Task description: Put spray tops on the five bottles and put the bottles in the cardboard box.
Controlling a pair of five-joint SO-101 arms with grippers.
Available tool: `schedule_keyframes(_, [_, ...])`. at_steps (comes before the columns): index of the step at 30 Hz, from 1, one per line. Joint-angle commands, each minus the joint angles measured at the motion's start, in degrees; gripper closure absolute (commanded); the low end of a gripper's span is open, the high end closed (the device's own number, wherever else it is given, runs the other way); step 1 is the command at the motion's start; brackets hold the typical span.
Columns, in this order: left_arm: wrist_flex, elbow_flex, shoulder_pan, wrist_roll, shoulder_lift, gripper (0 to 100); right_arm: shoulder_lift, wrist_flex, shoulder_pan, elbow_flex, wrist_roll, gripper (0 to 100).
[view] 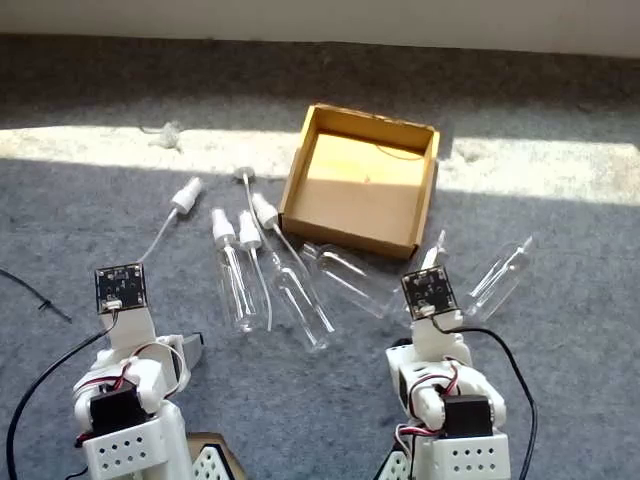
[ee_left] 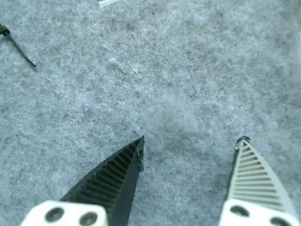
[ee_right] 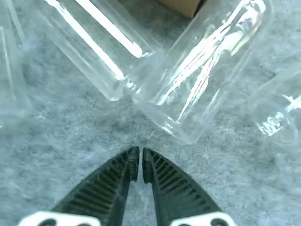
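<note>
Bottles lie on their sides on the grey carpet [view: 560,330], all outside the cardboard box. In the high view, nearest the arms: left bottle [view: 237,290] with a white spray top at its far end, then second bottle [view: 303,305] beside it, angled. A thin-tubed spray top [view: 250,233] lies between those two; can't tell whether it is seated on anything. Third bottle [view: 348,277] is clear, with no top visible, and lies just in front of the box's near wall. Far-right bottle [view: 500,275] lies apart, off the box's right corner. Loose spray top [view: 187,193] with a long tube sits farther back on the left, well apart from the bottles. Cardboard box [view: 345,232] is farthest, open side up; its inside shows bare cardboard floor and a thin curved line near the far wall.

Both arms sit low at the near edge, wrists pointing away toward the bottles. Left gripper [ee_left: 192,141] is spread wide, with nothing between the fingers, over bare carpet, and a black cable [ee_left: 16,44] lies off to one side. Right gripper [ee_right: 140,151] has its tips closed together, gripping nothing, low over the carpet. Just ahead of it, nearest clear bottle [ee_right: 207,70] and neighbour bottle [ee_right: 99,52] lie angled so their ends meet. Neither touches the tips.
</note>
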Motion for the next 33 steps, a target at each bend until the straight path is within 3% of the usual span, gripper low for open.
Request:
schedule_keyframes(1, [0.26,1.10,-0.31,0.00,-0.04,72,-0.57,0.13,-0.92,6.90,0.26,98.6])
schedule_keyframes(10, [0.26,1.10,-0.31,0.00,-0.04,72,-0.66,-0.04,-0.66,6.73,0.44,98.6])
schedule_keyframes(13, [0.26,1.10,-0.31,0.00,-0.04,72,-0.66,-0.04,2.42,6.73,0.79,98.5])
schedule_keyframes(19, [0.26,1.10,-0.31,0.00,-0.04,72,-0.66,-7.87,15.25,-0.22,14.07,98.5])
schedule_keyframes(26, [0.26,1.10,-0.31,0.00,-0.04,72,3.03,-10.15,25.80,-12.53,9.41,98.5])
schedule_keyframes(33, [0.26,1.10,-0.31,0.00,-0.04,72,31.96,-12.26,27.03,-33.01,-1.85,98.5])
